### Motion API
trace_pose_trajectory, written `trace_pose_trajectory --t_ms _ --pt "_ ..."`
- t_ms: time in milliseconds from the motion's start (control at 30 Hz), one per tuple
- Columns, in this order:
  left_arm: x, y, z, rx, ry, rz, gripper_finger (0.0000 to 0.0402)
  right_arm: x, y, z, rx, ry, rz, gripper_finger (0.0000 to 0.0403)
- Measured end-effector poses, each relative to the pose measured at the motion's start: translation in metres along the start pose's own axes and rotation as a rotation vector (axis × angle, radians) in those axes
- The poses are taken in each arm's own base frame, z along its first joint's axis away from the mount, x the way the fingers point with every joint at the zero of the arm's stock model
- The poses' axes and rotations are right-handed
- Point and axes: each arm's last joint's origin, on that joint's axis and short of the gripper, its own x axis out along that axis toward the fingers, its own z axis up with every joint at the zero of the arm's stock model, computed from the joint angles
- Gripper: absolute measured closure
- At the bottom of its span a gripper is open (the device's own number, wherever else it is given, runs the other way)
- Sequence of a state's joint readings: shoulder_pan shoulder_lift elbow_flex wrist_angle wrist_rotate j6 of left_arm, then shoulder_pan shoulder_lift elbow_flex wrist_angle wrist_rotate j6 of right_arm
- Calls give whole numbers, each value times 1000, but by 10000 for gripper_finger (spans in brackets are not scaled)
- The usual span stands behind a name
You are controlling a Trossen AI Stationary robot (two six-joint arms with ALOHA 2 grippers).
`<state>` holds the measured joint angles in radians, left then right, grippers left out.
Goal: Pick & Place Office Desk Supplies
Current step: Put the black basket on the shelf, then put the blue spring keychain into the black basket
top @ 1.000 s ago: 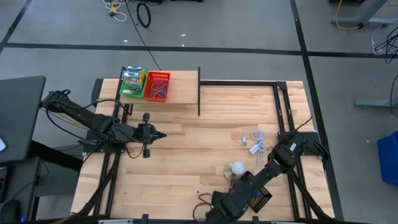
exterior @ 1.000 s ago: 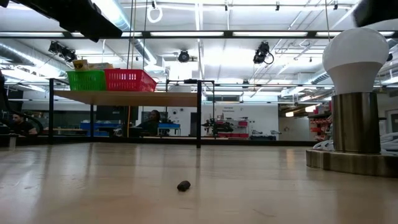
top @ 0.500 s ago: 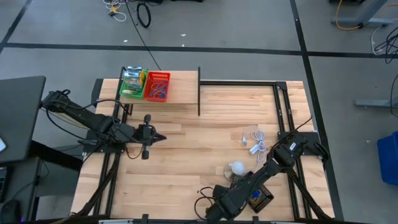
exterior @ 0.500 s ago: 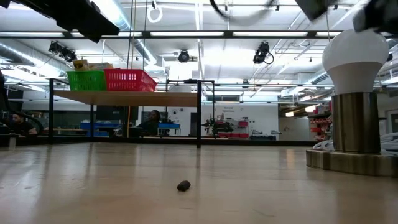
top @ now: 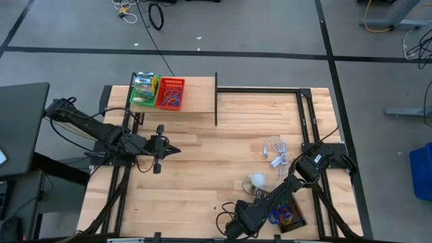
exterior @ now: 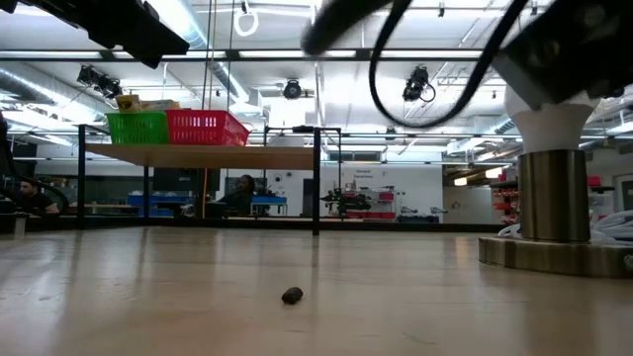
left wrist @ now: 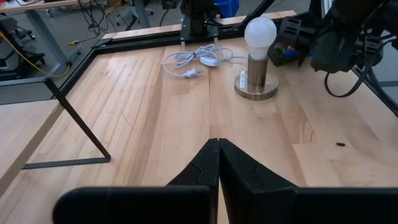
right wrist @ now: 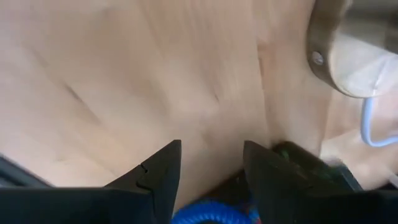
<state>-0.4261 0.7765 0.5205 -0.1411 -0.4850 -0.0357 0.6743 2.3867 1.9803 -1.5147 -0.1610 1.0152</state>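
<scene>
Right gripper (right wrist: 208, 171): your right claw hangs low at the table's near edge, fingers spread with bare wood in the gap, pinching nothing.
Blue loops (right wrist: 205, 214): you see them just under the right claw's fingers, at the edge of the black basket (top: 289, 217).
Black basket: it sits right beside your right claw, on the side toward the right edge of the table, with coloured loops (top: 284, 216) inside.
Lamp (left wrist: 259, 57): the white bulb on its round metal base stands close beyond your right claw; its white cord (top: 277, 152) lies farther out.
Left gripper (left wrist: 217, 162): your left claw waits above the left part of the table (top: 223, 145), fingers pressed together, empty, pointing toward the lamp.
Green basket (top: 143, 91): on the raised shelf well behind your left claw, holding small printed packets.
Red basket (top: 170, 93): touching the green one, holding more loops.
Dark speck (exterior: 292, 295): a small dark bit on the wood near your right claw; you cannot tell what it is.
</scene>
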Motion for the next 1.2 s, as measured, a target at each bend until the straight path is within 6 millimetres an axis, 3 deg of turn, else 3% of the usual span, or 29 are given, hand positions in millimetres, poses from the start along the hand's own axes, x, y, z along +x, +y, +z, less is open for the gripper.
trace_pose_trajectory --t_ms 267,500,600,833,1200 --pt "0 0 0 1 -2 0 393 -24 -5 -9 63 -7 29 222" --pt "0 -1 0 9 1 -37 393 -48 -10 -36 192 -31 94 222" --pt "0 -1 0 10 4 -42 393 -44 -8 -42 200 -10 86 222" --pt "0 -2 -1 9 8 -69 393 -10 -16 -44 227 106 -25 222" --pt "0 -3 -1 9 8 -94 393 -39 -6 -43 162 2 166 222"
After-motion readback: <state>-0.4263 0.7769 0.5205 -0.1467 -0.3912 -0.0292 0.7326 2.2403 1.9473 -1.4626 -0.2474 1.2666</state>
